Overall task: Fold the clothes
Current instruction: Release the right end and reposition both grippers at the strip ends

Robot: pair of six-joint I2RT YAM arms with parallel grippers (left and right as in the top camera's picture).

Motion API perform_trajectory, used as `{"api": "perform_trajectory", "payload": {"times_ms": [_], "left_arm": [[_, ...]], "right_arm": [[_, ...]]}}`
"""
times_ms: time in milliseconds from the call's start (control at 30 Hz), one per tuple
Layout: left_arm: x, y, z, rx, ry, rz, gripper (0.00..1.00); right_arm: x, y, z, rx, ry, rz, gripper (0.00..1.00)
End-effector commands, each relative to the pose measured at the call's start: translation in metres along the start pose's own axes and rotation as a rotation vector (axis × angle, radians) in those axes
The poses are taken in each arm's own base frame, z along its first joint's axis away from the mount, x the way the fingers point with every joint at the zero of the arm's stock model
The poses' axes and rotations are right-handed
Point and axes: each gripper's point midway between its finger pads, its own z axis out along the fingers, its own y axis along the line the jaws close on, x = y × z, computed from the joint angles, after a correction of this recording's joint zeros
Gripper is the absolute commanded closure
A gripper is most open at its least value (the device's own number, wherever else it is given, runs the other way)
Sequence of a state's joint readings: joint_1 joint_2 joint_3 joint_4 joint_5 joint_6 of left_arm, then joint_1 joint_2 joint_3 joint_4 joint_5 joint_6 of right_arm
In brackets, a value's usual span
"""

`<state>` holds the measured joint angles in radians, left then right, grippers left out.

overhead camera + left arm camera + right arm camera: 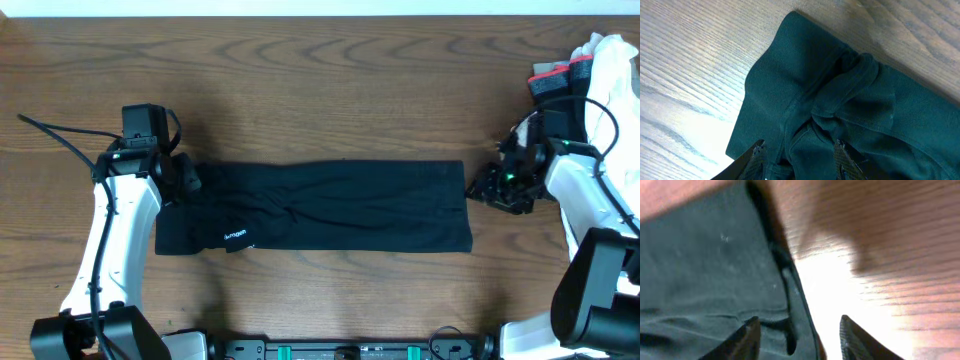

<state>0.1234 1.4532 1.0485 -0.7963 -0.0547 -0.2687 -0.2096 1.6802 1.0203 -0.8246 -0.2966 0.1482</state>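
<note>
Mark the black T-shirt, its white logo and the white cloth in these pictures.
black T-shirt [340,205], overhead view, middle of the folded body.
white logo [235,236], overhead view, centre of the small mark.
white cloth [612,62], overhead view, its upper folds.

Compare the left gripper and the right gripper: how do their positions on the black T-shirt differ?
The left gripper is at the T-shirt's left end, the right gripper at its right end. Both left fingers are over bunched fabric. The right gripper straddles a flat edge, with one finger over cloth and one over bare table. Both have their jaws apart and hold nothing.
</note>
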Motion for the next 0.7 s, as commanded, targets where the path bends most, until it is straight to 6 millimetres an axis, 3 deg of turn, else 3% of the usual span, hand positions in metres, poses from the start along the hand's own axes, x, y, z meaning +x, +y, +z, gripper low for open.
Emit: {"api": "perform_trajectory", "payload": {"times_ms": [0, 67, 333, 433, 567, 667], "left_arm": [[-0.005, -0.002, -0.006, 0.018, -0.009, -0.004, 0.55], [-0.002, -0.005, -0.006, 0.034, 0.005, -0.003, 0.54], [0.010, -0.002, -0.013, 0.030, 0.058, 0.001, 0.54], [0.009, 0.000, -0.034, 0.030, 0.058, 0.001, 0.54], [0.006, 0.004, -0.079, 0.043, 0.016, -0.004, 0.53], [0.006, 0.008, -0.110, 0.063, -0.042, -0.016, 0.43]], "right_arm": [[-0.009, 0.003, -0.008, -0.103, -0.024, 0.010, 0.43], [-0.008, -0.002, -0.008, -0.115, -0.019, -0.012, 0.32], [0.003, -0.002, 0.021, -0.174, 0.084, -0.049, 0.23], [0.009, 0.001, 0.035, -0.206, 0.133, -0.072, 0.24], [0.015, 0.006, 0.042, -0.233, 0.162, -0.082, 0.26], [0.018, 0.014, 0.043, -0.247, 0.171, -0.122, 0.27]]}}
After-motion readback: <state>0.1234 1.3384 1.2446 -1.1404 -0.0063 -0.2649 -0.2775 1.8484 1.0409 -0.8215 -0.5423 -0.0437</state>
